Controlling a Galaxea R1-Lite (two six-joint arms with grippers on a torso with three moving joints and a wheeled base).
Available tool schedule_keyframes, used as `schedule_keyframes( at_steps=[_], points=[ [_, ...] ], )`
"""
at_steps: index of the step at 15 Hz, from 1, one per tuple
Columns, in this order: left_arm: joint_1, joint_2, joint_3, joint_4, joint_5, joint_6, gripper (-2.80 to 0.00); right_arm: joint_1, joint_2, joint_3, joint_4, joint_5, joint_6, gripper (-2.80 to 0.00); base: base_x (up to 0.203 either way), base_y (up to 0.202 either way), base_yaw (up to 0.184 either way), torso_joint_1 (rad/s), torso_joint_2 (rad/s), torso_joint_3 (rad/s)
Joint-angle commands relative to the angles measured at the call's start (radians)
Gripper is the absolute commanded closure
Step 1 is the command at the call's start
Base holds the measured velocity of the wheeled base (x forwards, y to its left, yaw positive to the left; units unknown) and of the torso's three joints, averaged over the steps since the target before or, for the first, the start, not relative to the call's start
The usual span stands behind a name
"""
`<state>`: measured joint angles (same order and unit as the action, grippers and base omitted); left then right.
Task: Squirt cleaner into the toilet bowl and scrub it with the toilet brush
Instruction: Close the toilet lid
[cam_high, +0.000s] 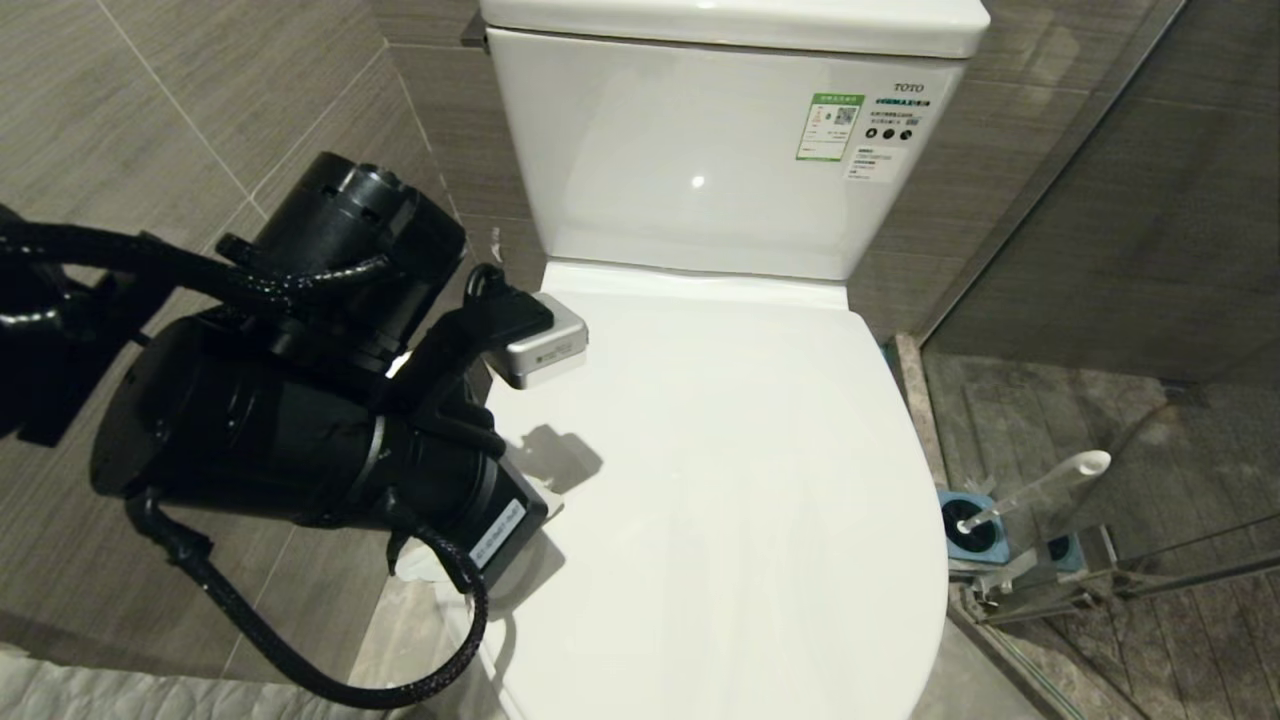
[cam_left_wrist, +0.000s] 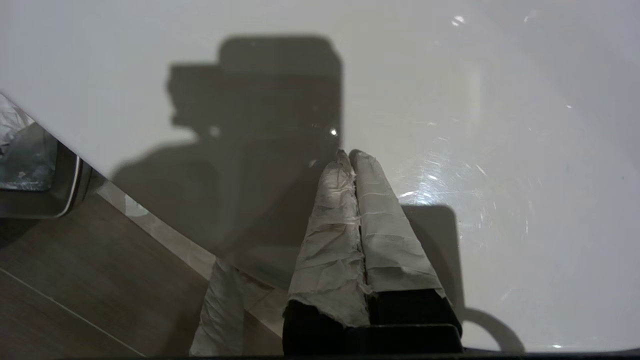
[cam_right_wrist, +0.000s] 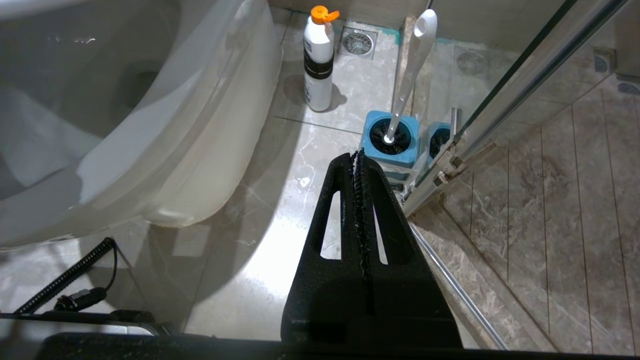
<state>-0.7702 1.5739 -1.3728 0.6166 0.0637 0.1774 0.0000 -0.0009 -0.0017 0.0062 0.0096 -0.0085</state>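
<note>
Both end effectors closed — left end effector (cam_left_wrist: 350, 155) over lid (cam_high: 720, 480).

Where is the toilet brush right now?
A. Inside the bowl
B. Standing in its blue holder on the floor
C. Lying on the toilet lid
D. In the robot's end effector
B: the brush stands in its blue holder on the floor beside the glass, and the right end effector is shut and empty.

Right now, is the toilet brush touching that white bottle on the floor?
Apart. The right wrist view shows bare floor between the toilet brush in its blue holder and the bottle.
</note>
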Motion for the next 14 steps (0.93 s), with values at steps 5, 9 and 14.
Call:
schedule_keyframes(
  at_steps=[5, 9, 14],
  points=[
    [-0.012, 0.015, 0.037, 0.005, 0.002, -0.001, 0.0, 0.0, 0.001, 0.0, 0.0, 0.0, -0.001, 0.0, 0.0, 0.0, 0.0, 0.003, 0.0, 0.137],
    [-0.018, 0.026, 0.047, 0.005, 0.019, -0.003, 0.0, 0.0, 0.001, 0.0, 0.0, 0.0, -0.001, 0.0, 0.0, 0.0, 0.0, 0.002, 0.0, 0.196],
    [-0.024, 0.058, 0.046, 0.002, 0.016, -0.004, 0.0, 0.0, 0.001, 0.0, 0.0, 0.0, -0.001, 0.0, 0.0, 0.0, 0.0, 0.002, 0.0, 0.119]
  ],
)
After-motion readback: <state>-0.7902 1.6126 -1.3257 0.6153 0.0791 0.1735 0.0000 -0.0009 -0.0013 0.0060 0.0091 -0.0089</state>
